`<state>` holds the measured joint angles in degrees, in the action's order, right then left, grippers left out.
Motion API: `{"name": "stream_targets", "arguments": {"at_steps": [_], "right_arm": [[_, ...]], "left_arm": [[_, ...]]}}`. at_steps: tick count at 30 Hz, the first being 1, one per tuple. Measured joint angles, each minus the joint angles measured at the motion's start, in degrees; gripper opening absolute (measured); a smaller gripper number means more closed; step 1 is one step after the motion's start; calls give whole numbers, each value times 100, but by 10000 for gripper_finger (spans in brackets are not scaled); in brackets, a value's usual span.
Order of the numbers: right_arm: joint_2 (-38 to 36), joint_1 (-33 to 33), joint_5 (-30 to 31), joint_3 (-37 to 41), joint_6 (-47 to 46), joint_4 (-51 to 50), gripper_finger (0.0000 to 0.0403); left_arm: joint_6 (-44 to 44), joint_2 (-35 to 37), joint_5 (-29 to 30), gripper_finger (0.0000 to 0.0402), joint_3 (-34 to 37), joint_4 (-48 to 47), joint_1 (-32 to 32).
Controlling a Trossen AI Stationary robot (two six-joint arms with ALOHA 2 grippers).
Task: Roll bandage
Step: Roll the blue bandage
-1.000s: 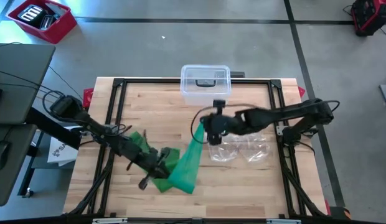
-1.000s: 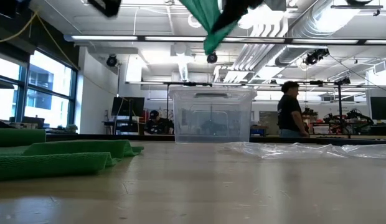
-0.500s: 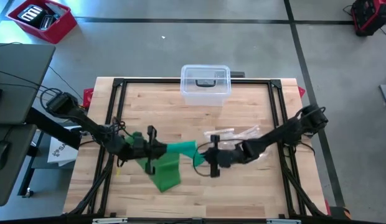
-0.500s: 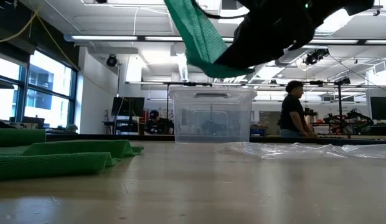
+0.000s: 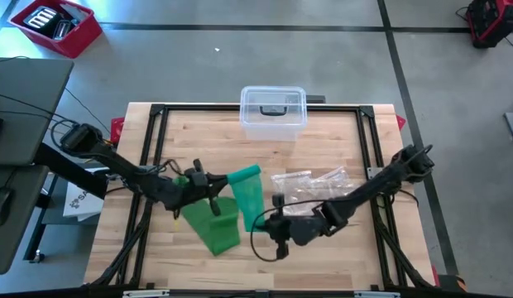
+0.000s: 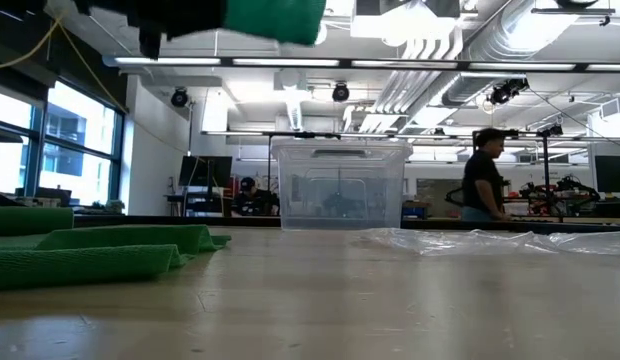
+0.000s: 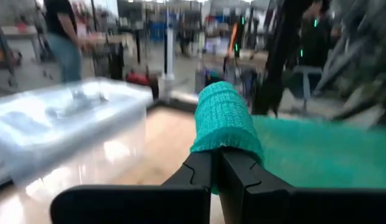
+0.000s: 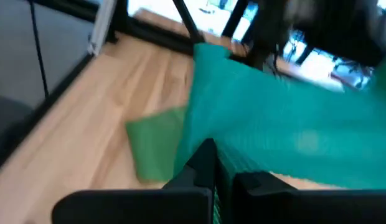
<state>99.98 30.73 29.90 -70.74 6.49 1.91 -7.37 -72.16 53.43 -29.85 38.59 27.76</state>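
Note:
A teal-green bandage strip (image 5: 249,197) hangs above the table between my two grippers. Its rolled end (image 7: 225,119) is at my left gripper (image 5: 222,184), which is shut on it at the table's middle left. Its other end is in my right gripper (image 5: 259,222), also shut, nearer the front edge. In the low view only the roll (image 6: 273,16) shows, at the top. A lighter green stretch of bandage (image 5: 212,227) lies flat on the wood below them, also seen in the right wrist view (image 8: 155,148). My left gripper pinches the bandage at the rolled end (image 7: 221,147) between its two shut fingers. The fingers lie level and come from the table's left. The roll stands clear of the table just past the fingertips. My right gripper pinches the strip's near end (image 8: 225,163) between its two fingers, coming from the right and slanting slightly down. That end is lifted clear of the table, and the strip runs from it to the roll.
A clear plastic box (image 5: 273,112) stands at the far edge in the middle. A crumpled clear plastic bag (image 5: 311,184) lies right of the bandage. A black frame (image 5: 154,132) borders the tabletop. A person (image 6: 484,176) stands in the room behind.
My right gripper has swung down and toward the near edge with its end of the strip. My left gripper has turned its fingers toward the table's right and risen slightly. The strip, earlier hanging steeply from the right gripper, now runs short between the roll and the right gripper.

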Motion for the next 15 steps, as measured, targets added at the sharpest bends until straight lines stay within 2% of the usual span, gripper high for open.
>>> {"name": "stream_targets", "arguments": {"at_steps": [4,7,11,15], "right_arm": [[1,90,156,-662,691,-244,0],[2,65,268,-1202,1183,-662,0],[2,-80,523,-1820,1602,-1321,0],[2,-299,794,-2268,1582,-2200,0]], "left_arm": [[-893,0,-727,1,0,-915,-192],[-1345,-4,-1394,1,0,-1260,-326],[-1505,-67,-2154,1,-3,-1300,-414],[-1490,-135,-2660,1,-5,-1296,-412]]}}
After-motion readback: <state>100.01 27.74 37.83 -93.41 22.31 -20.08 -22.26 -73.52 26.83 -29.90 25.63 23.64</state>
